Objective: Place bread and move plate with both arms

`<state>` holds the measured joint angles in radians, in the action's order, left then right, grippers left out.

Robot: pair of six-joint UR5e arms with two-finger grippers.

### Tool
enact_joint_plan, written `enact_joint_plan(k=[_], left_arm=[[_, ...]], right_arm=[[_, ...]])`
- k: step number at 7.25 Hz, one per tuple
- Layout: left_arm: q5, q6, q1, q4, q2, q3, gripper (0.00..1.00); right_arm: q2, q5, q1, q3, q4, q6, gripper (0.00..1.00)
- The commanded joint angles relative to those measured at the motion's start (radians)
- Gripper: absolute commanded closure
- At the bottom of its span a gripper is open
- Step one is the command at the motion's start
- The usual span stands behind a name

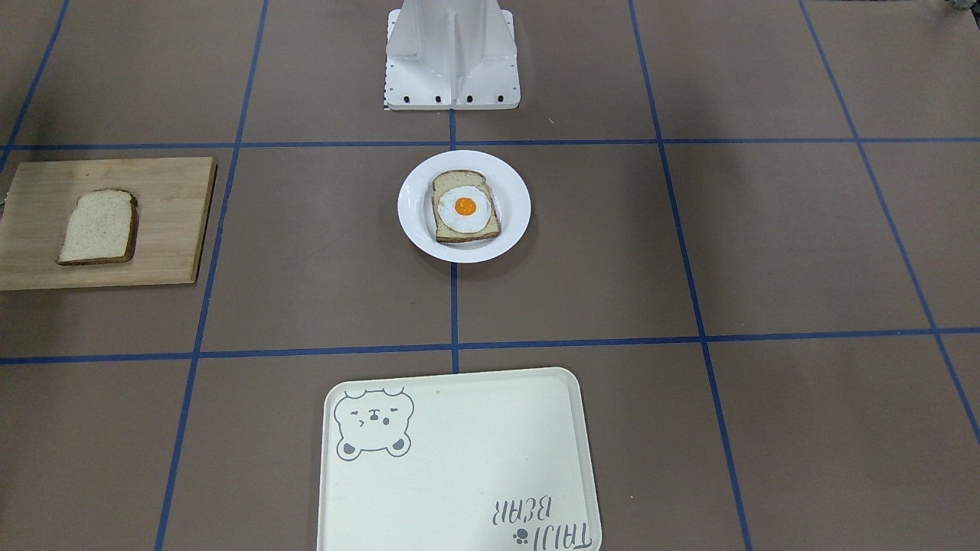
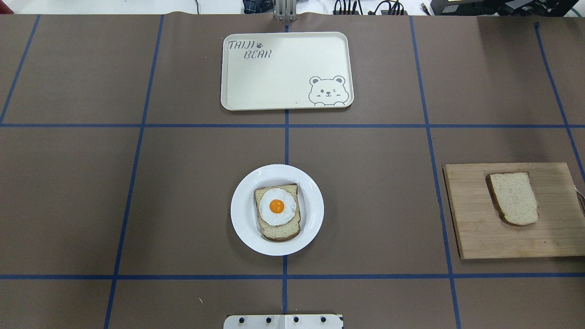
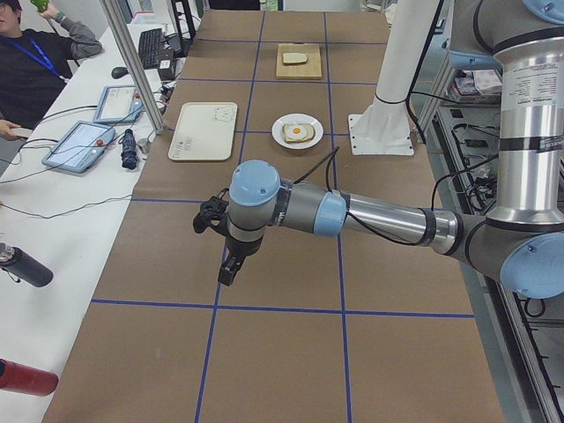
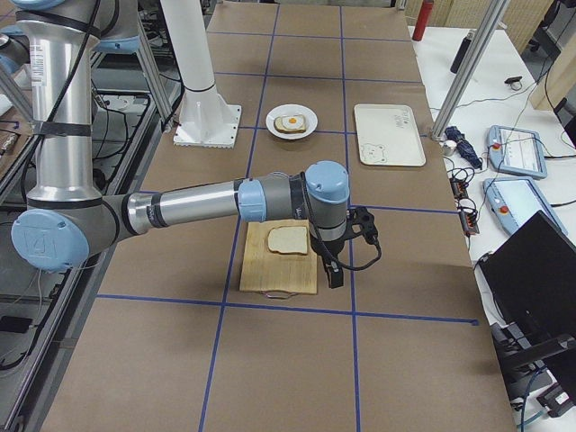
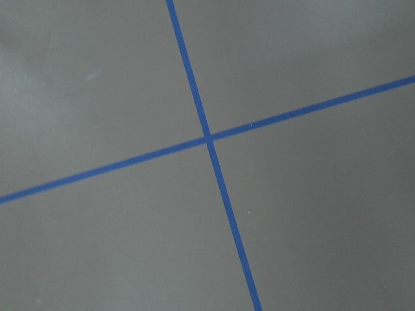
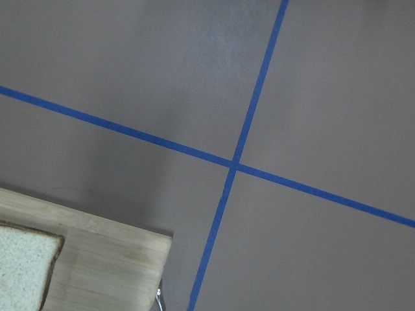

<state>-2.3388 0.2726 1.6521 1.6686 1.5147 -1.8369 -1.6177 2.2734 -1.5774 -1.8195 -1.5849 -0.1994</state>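
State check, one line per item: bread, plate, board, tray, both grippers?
bread: lying flat on the cutting board, ungripped.
plate: on the table, carrying the egg-topped slice, ungripped.
cutting board: flat on the table.
tray: flat on the table, beyond the plate.
left gripper: hanging over bare table; open or shut unclear.
right gripper: hanging by the cutting board's edge; open or shut unclear.

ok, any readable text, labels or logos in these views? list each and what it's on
"TAIJI BEAR": grey print on the cream rectangular tray, beside a paw mark, with a bear drawing in the opposite corner; it reads upside down in the front-facing view.
Print on the silver-grey left arm, upright tube: too small to read.
Print on the silver-grey right arm, upright tube: too small to read.
Nothing else legible.
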Motion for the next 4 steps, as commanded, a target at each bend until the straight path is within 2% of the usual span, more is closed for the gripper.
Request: enact_joint_plan(k=[1, 3, 4], left_arm=[[-0.007, -0.006, -0.002, 0.144, 0.047, 0.071, 0.01], [-0.008, -0.004, -0.003, 0.132, 0.087, 0.111, 0.01], [-0.010, -0.004, -0.003, 0.138, 0.082, 0.099, 0.01]], right_arm=[[-0.025, 0.056, -0.001, 0.025, 0.094, 0.003, 0.00], [-0.008, 0.180, -0.001, 0.057, 0.107, 0.003, 0.00], [-0.017, 0.222, -0.001, 0.052, 0.111, 0.041, 0.00]])
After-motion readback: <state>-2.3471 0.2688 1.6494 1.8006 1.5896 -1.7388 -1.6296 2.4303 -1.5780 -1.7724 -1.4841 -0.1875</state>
